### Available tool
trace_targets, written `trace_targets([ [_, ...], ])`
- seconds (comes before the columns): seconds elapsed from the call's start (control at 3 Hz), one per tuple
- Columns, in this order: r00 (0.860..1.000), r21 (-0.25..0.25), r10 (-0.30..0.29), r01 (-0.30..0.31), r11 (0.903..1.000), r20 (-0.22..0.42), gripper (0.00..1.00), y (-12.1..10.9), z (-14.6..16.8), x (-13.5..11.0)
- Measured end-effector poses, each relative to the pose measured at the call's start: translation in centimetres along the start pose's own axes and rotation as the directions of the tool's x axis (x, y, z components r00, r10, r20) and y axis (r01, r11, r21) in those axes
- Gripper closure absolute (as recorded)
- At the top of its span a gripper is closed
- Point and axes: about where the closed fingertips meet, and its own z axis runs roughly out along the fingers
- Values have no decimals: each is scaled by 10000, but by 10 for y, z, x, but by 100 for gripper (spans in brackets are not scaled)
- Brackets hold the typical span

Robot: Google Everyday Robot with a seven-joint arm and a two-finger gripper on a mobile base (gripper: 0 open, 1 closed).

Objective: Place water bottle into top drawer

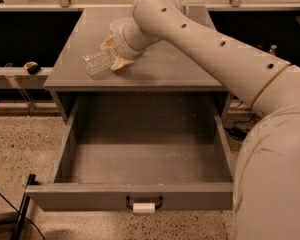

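Plastic, clear and ribbed: the water bottle [96, 63] is tilted over the left front part of the flat grey tabletop [165, 71], its base pointing toward the left edge. The gripper [114, 53] is closing around its neck end, one pale yellowish finger [108, 41] behind it, the other in front. Whether the bottle touches the surface, I cannot tell. Behind the gripper runs the arm [215, 54], smooth, rounded, cream-coloured, dotted with small dark holes. Below the tabletop the top drawer [130, 196] stands pulled out, a deep grey box with straight walls and a dusty, speckled bottom. Its flat front panel carries a curved black handle [129, 202] with a small white tag [143, 207] at the middle. Speckled stone-look floor [20, 144] lies underneath.
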Motion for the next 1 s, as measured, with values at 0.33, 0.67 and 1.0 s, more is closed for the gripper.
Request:
trace_targets([
  [0.33, 9997, -346, -227, 227, 9991, 7, 65, 9, 8, -5],
  [0.67, 9997, -346, -227, 227, 9991, 7, 65, 5, 4, -6],
  [1.0, 9991, -110, -117, 121, 9999, 415, 82, 7, -9, -8],
])
